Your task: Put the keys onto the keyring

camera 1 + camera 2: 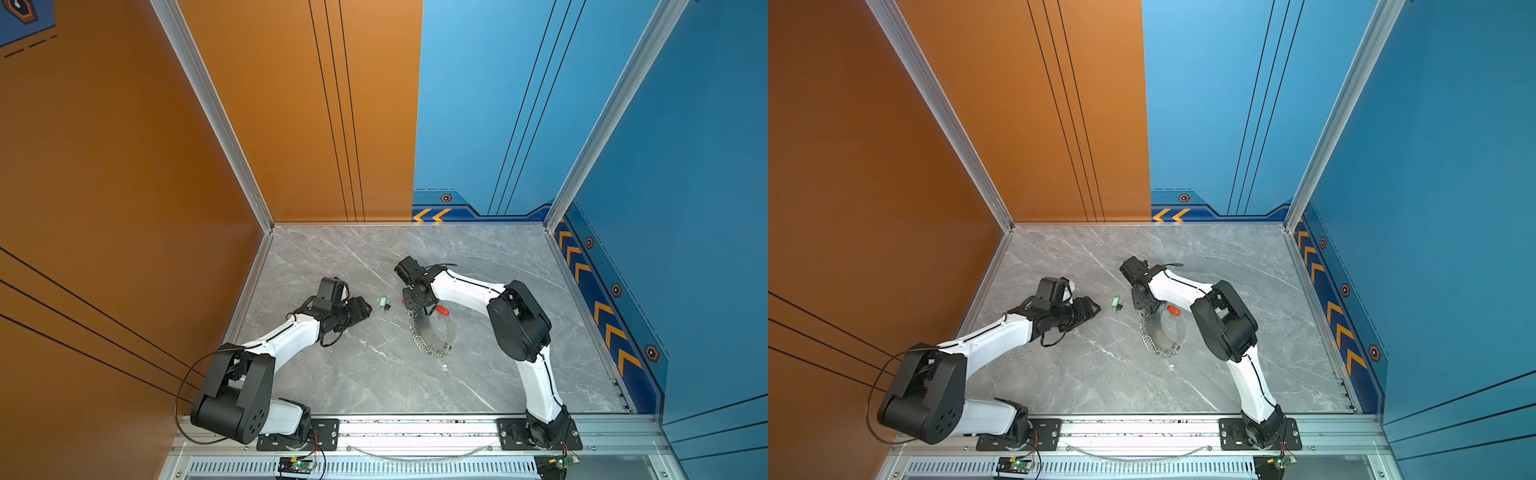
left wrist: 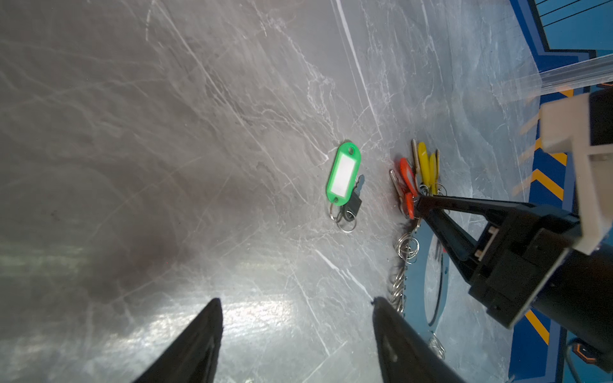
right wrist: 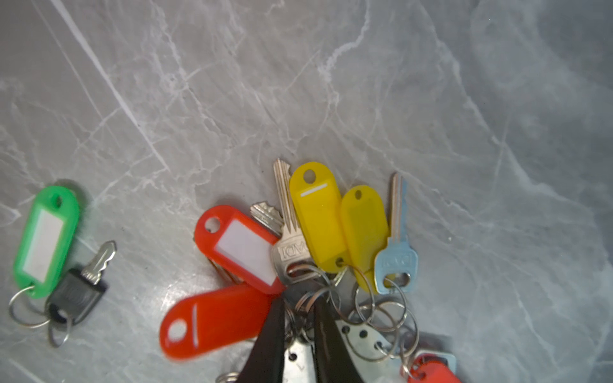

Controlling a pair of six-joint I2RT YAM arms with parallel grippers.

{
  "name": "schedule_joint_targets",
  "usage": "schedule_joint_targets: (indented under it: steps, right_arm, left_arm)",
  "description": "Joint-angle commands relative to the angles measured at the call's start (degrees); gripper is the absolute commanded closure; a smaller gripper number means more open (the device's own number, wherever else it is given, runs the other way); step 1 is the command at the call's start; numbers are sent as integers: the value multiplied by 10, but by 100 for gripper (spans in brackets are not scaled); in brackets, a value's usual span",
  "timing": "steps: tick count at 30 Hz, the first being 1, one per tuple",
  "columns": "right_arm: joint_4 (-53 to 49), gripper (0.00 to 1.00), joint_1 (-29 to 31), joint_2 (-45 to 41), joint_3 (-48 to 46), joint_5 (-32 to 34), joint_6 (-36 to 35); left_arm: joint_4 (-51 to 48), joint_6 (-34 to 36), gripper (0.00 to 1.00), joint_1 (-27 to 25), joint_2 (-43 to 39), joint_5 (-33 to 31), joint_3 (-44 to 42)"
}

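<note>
Apparently nearly done: red and yellow keys [image 3: 292,255] hang on the keyring [image 1: 417,334], nipped by the right jaws; green key [image 2: 343,172] lies apart; left jaws wide, empty.

Stamped letters stand on the head of a silver key [image 3: 292,254], something like "ICVD", but cannot be surely read. A fainter stamp on a blue key [image 3: 396,263] is illegible. The white inserts of the green tag [image 3: 44,242] and red tag [image 3: 245,248] are left blank. Yellow chevrons [image 1: 436,215] and a hexagon emblem [image 1: 446,198] are printed on the blue wall [image 1: 478,124].
</note>
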Motion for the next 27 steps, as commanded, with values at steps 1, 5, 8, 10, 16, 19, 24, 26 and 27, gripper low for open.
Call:
schedule_joint_targets:
  steps: [1,5,8,10,16,19,24,26,27]
  right_arm:
    - [-21,88,2,-12,-2,11,-10]
    - [-2,90,16,-31,-23,-16,-19]
    - [9,90,37,-47,-45,-37,-22]
    - [11,91,54,-60,-63,-48,-25]
    - [28,92,110,-119,-135,-76,-45]
    - [37,89,132,-154,-165,-85,-63]
    - [28,69,150,-206,-208,-34,-67]
    - [28,64,155,-229,-226,-26,-66]
    - [28,62,158,-234,-230,-27,-65]
  left_arm:
    - [4,9,28,0,8,6,-9]
    - [6,10,28,-2,13,8,-9]
    - [7,11,27,-2,17,9,-10]
    - [8,11,27,-2,16,8,-11]
    - [11,12,27,-3,19,11,-14]
    - [11,14,28,-6,26,16,-13]
    - [9,18,28,-20,26,15,-17]
    - [7,19,28,-25,25,13,-20]
    - [7,18,28,-27,24,12,-21]
